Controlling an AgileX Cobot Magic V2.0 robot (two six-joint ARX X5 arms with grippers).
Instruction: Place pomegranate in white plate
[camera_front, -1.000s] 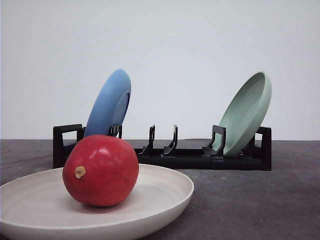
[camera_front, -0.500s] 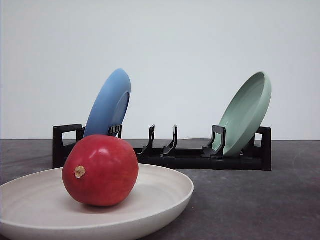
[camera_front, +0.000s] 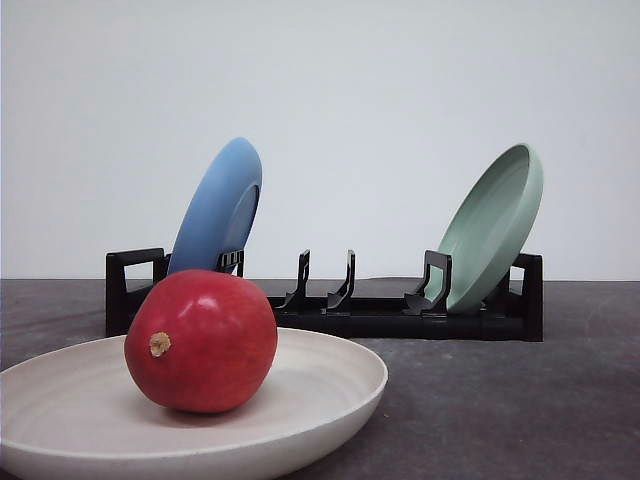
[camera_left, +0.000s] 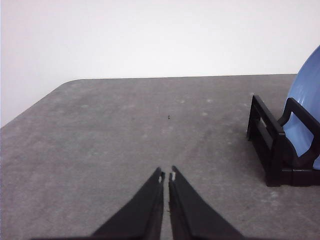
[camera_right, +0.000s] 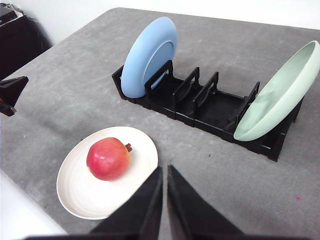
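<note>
The deep-red pomegranate (camera_front: 201, 341) rests inside the white plate (camera_front: 330, 385), which lies flat on the grey table near the front left. From the right wrist view the pomegranate (camera_right: 108, 159) sits a little off the middle of the white plate (camera_right: 80, 195). My right gripper (camera_right: 164, 170) is shut and holds nothing, hanging above the table just beside the plate's rim. My left gripper (camera_left: 166, 173) is shut too, over bare table to the left of the rack, well apart from the fruit.
A black dish rack (camera_front: 380, 315) stands behind the plate, with a blue plate (camera_front: 218, 210) leaning at its left end and a mint-green plate (camera_front: 492, 225) at its right end. The left arm's dark tip (camera_right: 11, 92) pokes in near the table's left edge.
</note>
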